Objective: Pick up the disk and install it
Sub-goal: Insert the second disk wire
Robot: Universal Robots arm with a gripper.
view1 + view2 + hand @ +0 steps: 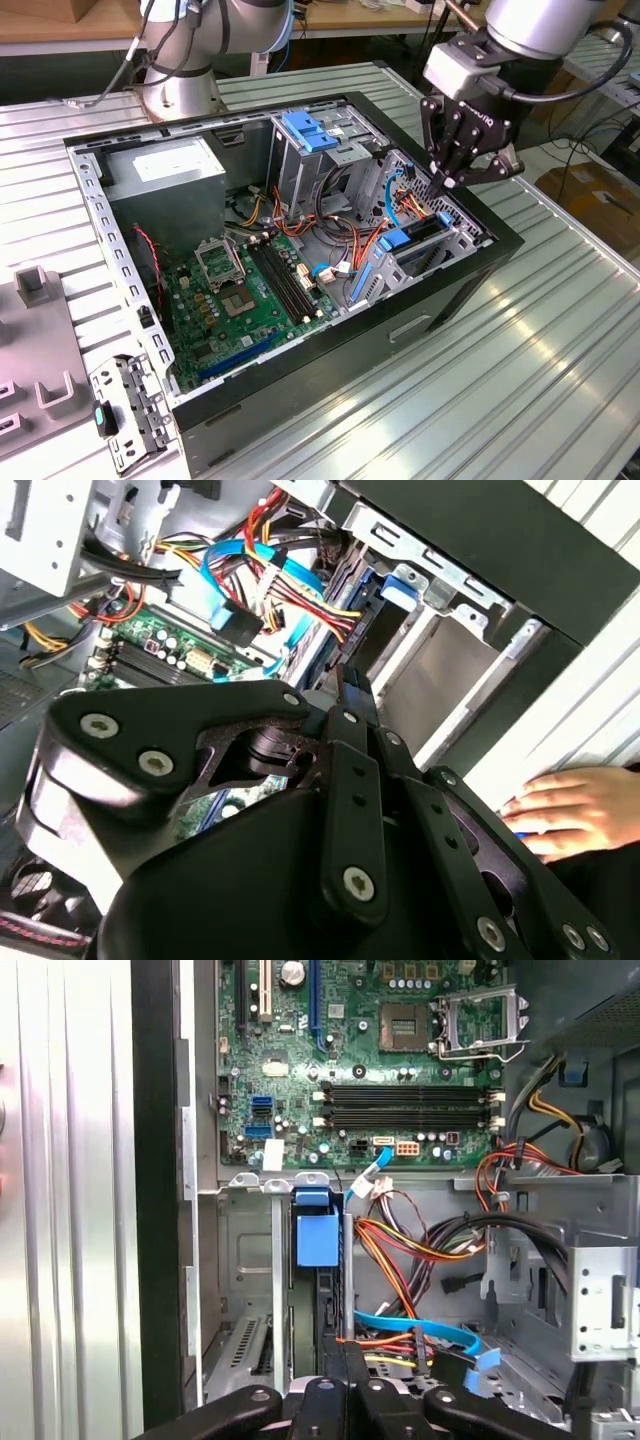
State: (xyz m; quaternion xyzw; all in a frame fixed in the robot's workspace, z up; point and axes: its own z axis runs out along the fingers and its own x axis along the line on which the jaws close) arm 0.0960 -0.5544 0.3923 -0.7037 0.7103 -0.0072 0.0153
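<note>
The disk [418, 240] sits on edge in the low drive cage at the corner of the open computer case [480, 270] on the exterior view's right. Its blue side rail [318, 1232] shows at the slot's mouth in the first wrist view. My gripper [450, 182] hangs just above that cage, a little apart from the disk. Its black fingers [352, 705] are pressed together with nothing between them, so it is shut and empty. The fingertips [345, 1360] point down over the cables next to the slot.
Inside the case are a green motherboard [240, 290], a grey power supply box [165, 168], a tall cage with a blue handle [305, 130], and loose orange and blue cables [420, 1335]. A person's hand [570, 810] rests on the ribbed table beside the case. A grey fixture [35, 345] lies on the exterior view's left.
</note>
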